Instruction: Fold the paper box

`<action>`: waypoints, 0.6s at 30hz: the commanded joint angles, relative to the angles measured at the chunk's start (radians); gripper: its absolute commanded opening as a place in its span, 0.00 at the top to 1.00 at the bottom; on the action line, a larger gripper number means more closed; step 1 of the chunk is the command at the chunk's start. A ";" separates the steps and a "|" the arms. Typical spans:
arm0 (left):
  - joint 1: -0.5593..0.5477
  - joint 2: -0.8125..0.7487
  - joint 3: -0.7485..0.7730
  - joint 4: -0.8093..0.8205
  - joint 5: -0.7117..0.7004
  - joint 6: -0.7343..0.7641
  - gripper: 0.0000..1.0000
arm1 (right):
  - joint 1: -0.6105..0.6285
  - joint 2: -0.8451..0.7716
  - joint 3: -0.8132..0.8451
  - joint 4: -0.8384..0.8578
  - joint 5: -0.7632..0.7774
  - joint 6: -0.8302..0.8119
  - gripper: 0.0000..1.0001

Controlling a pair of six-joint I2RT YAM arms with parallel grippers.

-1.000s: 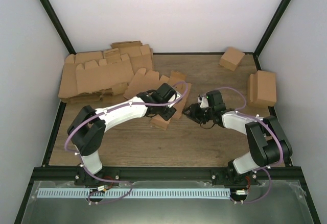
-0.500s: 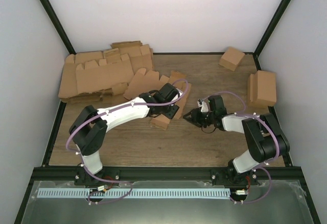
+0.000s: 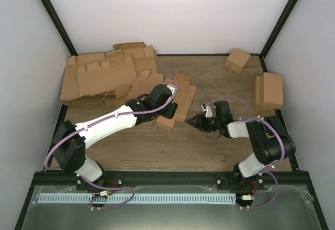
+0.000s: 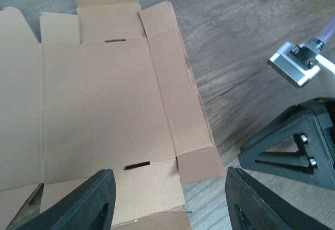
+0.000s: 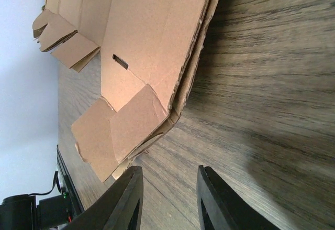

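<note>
The paper box (image 4: pixel 104 104) lay spread out mid-worktop (image 3: pixel 209 146), just in front of the pile of flat blanks (image 3: pixel 104 75). The left pincer (image 4: pixel 168 180) hung open above one end of it. The right pincer (image 5: pixel 168 175) stood narrowly open and empty, near its corner flap.
</note>
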 commanded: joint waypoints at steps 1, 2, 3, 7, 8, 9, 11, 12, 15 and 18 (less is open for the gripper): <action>0.003 -0.009 -0.029 0.043 -0.034 -0.050 0.40 | -0.008 0.028 -0.010 0.088 -0.022 -0.005 0.70; 0.008 -0.006 -0.030 0.044 -0.022 -0.061 0.40 | -0.008 0.035 -0.009 0.093 -0.021 -0.002 0.71; 0.017 -0.004 -0.033 0.049 -0.001 -0.071 0.40 | -0.008 0.040 -0.009 0.099 -0.020 -0.001 0.71; 0.052 -0.008 -0.050 0.075 0.072 -0.098 0.40 | -0.008 0.059 -0.018 0.106 -0.001 0.011 0.72; 0.056 -0.007 -0.051 0.078 0.073 -0.098 0.40 | -0.007 0.062 -0.024 0.118 -0.001 0.016 0.74; 0.056 -0.005 -0.049 0.077 0.075 -0.096 0.40 | -0.008 0.069 -0.030 0.134 -0.004 0.022 0.75; 0.058 0.008 -0.041 0.072 0.079 -0.088 0.40 | -0.008 0.085 -0.039 0.160 -0.017 0.031 0.76; 0.059 0.019 -0.035 0.067 0.080 -0.086 0.40 | -0.007 0.093 -0.040 0.173 -0.024 0.034 0.76; 0.058 0.048 -0.019 0.053 0.083 -0.084 0.40 | -0.007 0.115 -0.037 0.199 -0.033 0.042 0.78; 0.058 0.069 -0.011 0.049 0.092 -0.085 0.41 | -0.008 0.131 -0.029 0.210 -0.036 0.049 0.80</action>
